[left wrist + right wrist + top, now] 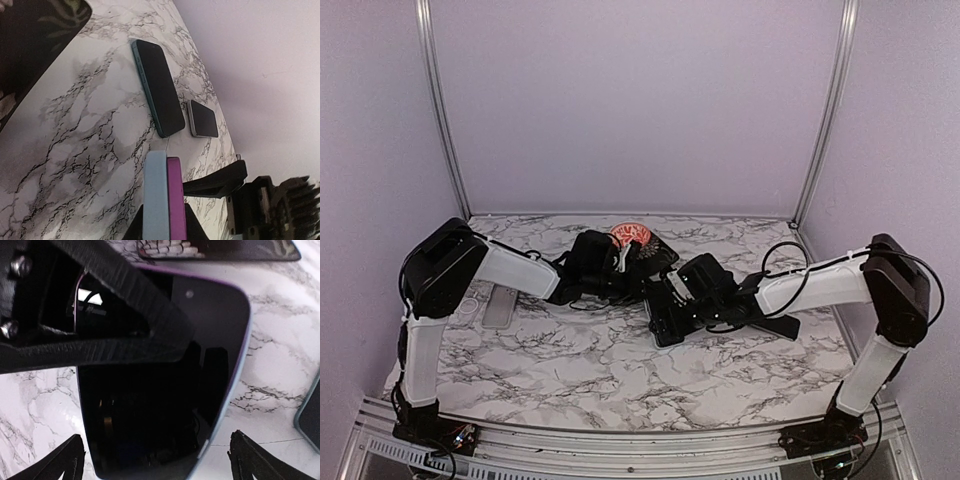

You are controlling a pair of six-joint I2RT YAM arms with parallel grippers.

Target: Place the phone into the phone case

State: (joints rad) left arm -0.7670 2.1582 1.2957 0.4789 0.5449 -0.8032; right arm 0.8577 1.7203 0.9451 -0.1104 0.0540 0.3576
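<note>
The phone has a black screen and a pale lavender edge, and fills the right wrist view directly under my open right gripper, whose fingers stand apart on either side of it. My left gripper is shut on a pale blue slab pressed against a magenta one, seen edge-on. They look like the phone's edge and a magenta case. One left finger lies across the screen. In the top view both grippers, left and right, meet at mid-table over the phone.
A dark patterned tray lies just behind the grippers, also in the left wrist view. A teal phone and a smaller grey one lie on the marble. A white flat item lies at the left. A dark item lies under the right arm.
</note>
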